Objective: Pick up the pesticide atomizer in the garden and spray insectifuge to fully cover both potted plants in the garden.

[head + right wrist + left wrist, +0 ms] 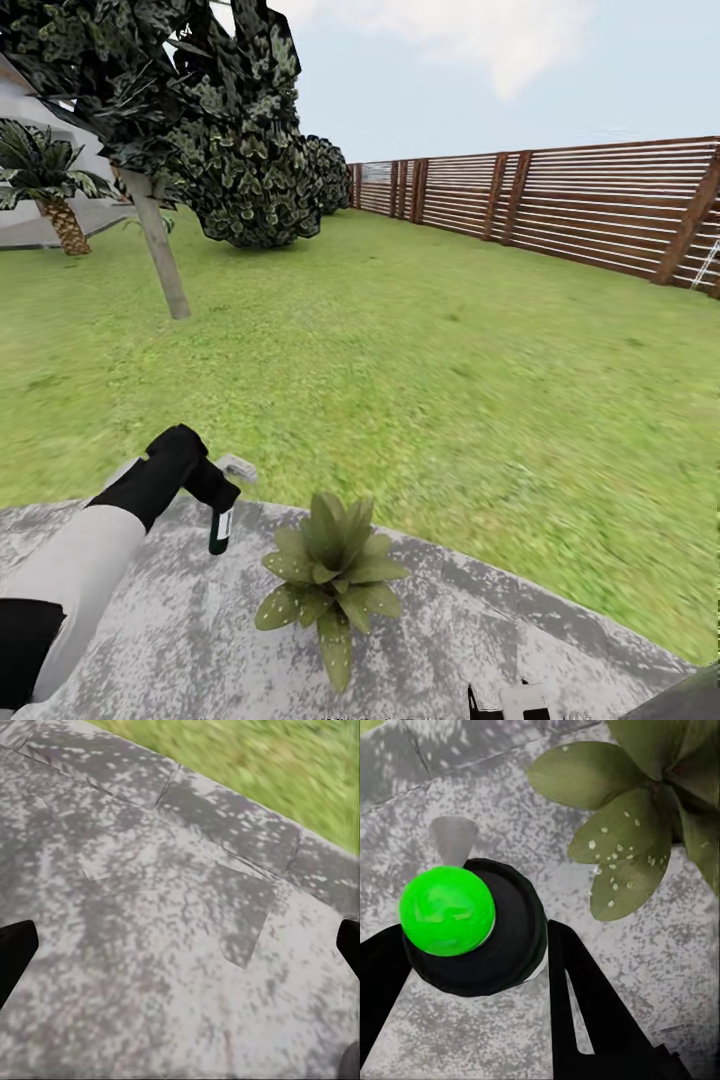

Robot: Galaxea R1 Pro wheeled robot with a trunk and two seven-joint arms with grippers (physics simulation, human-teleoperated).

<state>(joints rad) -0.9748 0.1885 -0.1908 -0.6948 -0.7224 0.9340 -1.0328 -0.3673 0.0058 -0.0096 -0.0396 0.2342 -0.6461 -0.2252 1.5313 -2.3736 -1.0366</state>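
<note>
Left arm: it reaches forward from the left side of the head view, white sleeve and black wrist, over the edge of the stone patio (150, 640).
Left gripper (212, 490): its two black fingers (592, 1012) are pressed onto the sides of the pesticide atomizer, one on each side of the bottle.
Pesticide atomizer (220, 528): it hangs bottom-down from the left gripper, above the patio and just left of the potted plant, apart from its leaves. In the left wrist view the bottle is seen from its end, with a bright green round part (448, 910) and a pale spray head (453, 838) beyond it.
Potted plant (332, 575): a rosette of broad pointed green leaves with pale spots, standing on the patio near its edge; the pot is hidden under the leaves.
Right gripper (180, 945): the fingertips sit at the two far sides of the right wrist view, spread wide apart, with only grey stone between them.
Background: green lawn (450, 380), a dark-leaved tree (160, 120) at left, a brown slatted fence (560, 205) at right.
</note>
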